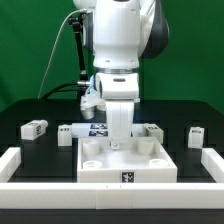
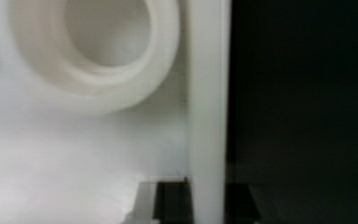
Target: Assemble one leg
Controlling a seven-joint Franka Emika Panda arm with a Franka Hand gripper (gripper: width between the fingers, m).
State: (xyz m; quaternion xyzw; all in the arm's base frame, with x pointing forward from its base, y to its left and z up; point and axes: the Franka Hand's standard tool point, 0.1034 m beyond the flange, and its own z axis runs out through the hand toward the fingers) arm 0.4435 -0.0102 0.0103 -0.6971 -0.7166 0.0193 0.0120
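Observation:
The large white tray-like part (image 1: pixel 125 165) lies at the middle front of the black table. My gripper (image 1: pixel 119 138) stands straight down over its back rim. In the wrist view the two dark fingers (image 2: pixel 169 205) sit on either side of the tray's raised rim (image 2: pixel 208 100), with my gripper (image 2: pixel 208 192) shut on that rim. A round socket (image 2: pixel 78 45) of the tray shows close beside it. Small white tagged legs lie loose on the table: one at the exterior view's far left (image 1: pixel 35 128), one next to it (image 1: pixel 67 133), one at the right (image 1: pixel 197 133).
Another small tagged block (image 1: pixel 152 130) lies just behind the tray's right corner. The marker board (image 1: pixel 98 128) lies behind the tray, partly hidden by the arm. A white wall (image 1: pixel 12 165) borders the table at left, front and right (image 1: pixel 214 165).

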